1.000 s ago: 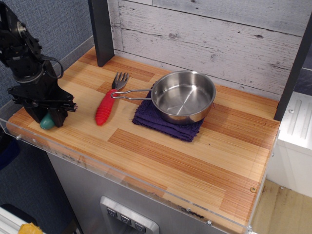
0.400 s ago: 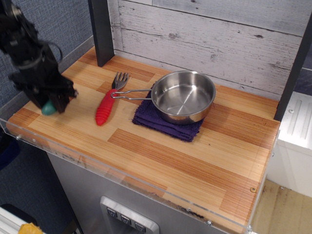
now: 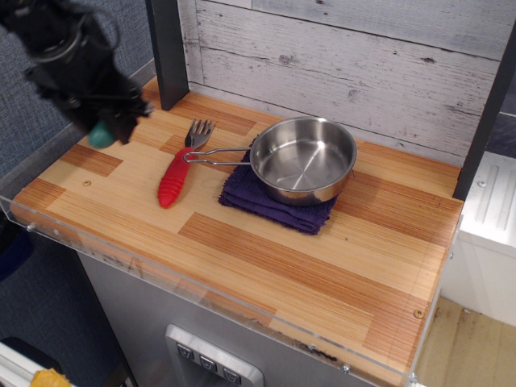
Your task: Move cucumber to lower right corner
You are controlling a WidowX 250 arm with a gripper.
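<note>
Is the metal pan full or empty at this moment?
Empty. The pan sits upright on the purple cloth, and its bare shiny bottom is visible with nothing inside.

A red-handled fork (image 3: 178, 168) lies beside a steel pan (image 3: 304, 159) on a purple cloth (image 3: 274, 204).

The worktop (image 3: 266, 250) is striped in pale and reddish-brown wood bands, and a whitewashed grey plank wall (image 3: 363, 64) runs across twelve o'clock. A teal-green cucumber (image 3: 100, 135) shows under the black claw (image 3: 103, 127) at ten o'clock. The fork (image 3: 179, 167) has a ribbed red handle and grey tines, and the shiny silver pan (image 3: 303, 160) sits on a dark purple cloth (image 3: 278, 205).
</note>
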